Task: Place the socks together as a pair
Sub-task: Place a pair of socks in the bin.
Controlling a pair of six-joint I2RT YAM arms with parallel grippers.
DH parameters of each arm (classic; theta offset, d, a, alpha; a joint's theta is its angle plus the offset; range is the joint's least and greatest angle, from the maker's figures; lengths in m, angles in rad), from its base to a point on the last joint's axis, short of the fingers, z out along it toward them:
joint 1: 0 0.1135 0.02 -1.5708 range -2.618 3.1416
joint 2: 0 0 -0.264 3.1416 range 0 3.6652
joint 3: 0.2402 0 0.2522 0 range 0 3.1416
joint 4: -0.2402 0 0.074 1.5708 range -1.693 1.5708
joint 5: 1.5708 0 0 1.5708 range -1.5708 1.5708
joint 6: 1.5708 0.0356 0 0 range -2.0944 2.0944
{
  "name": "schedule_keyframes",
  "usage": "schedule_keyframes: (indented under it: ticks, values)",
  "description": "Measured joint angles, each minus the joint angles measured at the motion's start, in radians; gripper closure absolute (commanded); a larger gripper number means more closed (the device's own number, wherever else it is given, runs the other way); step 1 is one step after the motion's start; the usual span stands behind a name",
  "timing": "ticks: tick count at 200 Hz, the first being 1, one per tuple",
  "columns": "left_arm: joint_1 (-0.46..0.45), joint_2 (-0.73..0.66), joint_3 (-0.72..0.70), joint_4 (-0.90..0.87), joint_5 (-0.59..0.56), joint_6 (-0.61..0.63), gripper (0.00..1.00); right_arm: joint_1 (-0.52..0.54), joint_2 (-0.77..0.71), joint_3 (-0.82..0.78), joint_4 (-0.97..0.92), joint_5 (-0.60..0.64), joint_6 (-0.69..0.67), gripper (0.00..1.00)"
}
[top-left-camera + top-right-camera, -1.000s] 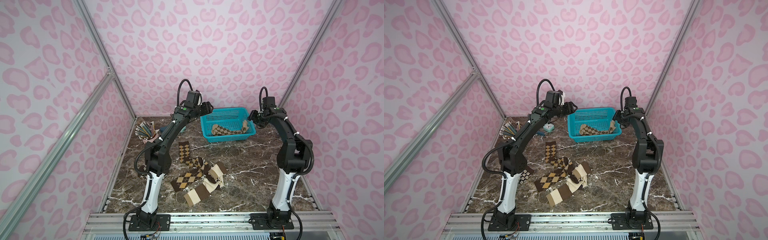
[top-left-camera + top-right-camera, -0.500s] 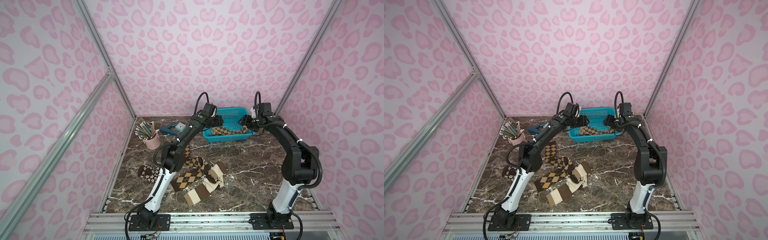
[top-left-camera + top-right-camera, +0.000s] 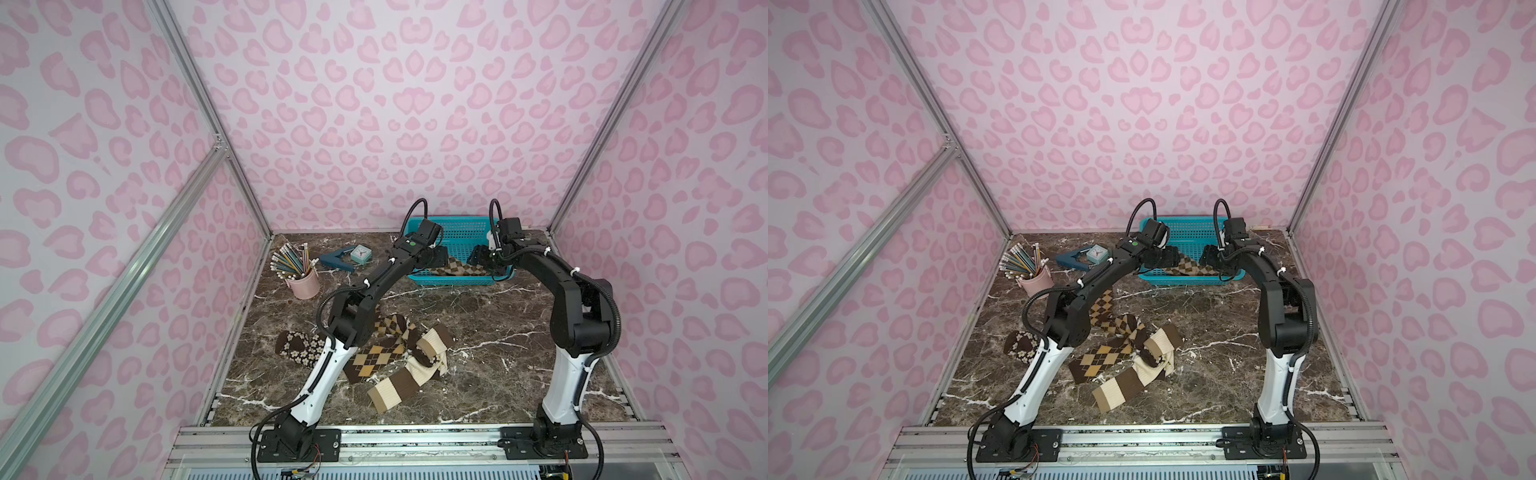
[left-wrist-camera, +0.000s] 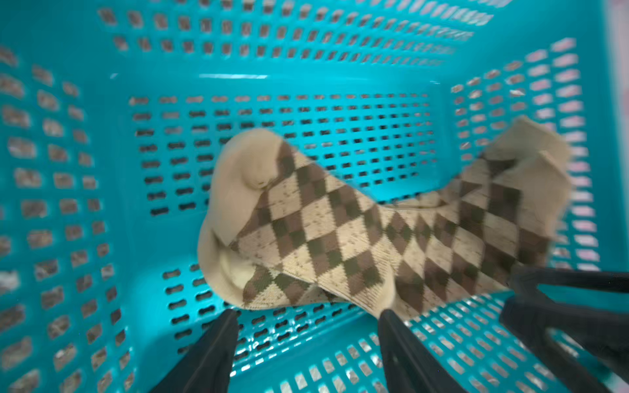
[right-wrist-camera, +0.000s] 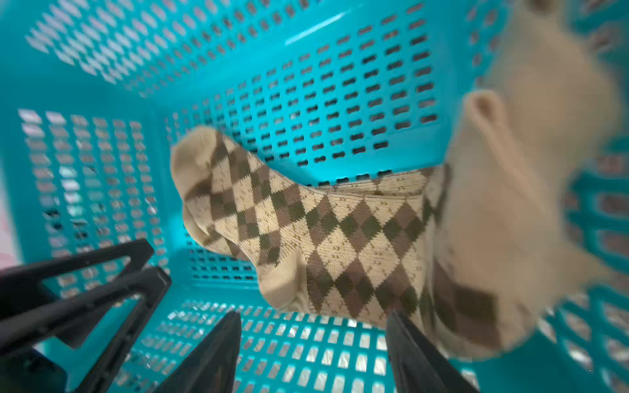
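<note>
Socks (image 3: 1100, 361) lie across our marble table (image 3: 498, 324), a loose heap (image 3: 399, 357) at six o'clock, the teal basket (image 3: 461, 232) at twelve holding a tan argyle pair (image 4: 340, 231), over which our left gripper (image 4: 308, 314) and right gripper (image 5: 315, 316) hang, jaws released.

An argyle pair (image 4: 357, 231), tan with brown diamonds, is laid one sock over the other in the basket (image 4: 306, 51). The plain toes are side by side, and the cuffs are bunched up against a side wall. On the marble surface (image 3: 1204, 332) a loose heap is seen in both top views. In it a dark argyle sock (image 3: 1096, 361) is laid flat, a tan argyle sock (image 3: 1102, 305) is stretched out behind it, and two cream-and-brown striped socks (image 3: 1121, 386) are crumpled and overlapped. A dark brown flower sock (image 3: 1019, 347) is set just beside the heap, partly hidden.
</note>
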Motion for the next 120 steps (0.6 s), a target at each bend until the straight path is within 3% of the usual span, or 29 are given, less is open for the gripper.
schedule_keyframes:
  ticks: [61, 120]
  values:
    - [-0.013, -0.04, -0.064, -0.052, -0.074, 0.026, 0.29, 0.003, -0.101, -0.109, -0.069, -0.066, -0.043, 0.33]
    - [-0.042, -0.017, -0.032, -0.066, -0.087, 0.025, 0.27, 0.005, -0.162, -0.162, -0.125, -0.165, -0.106, 0.36]
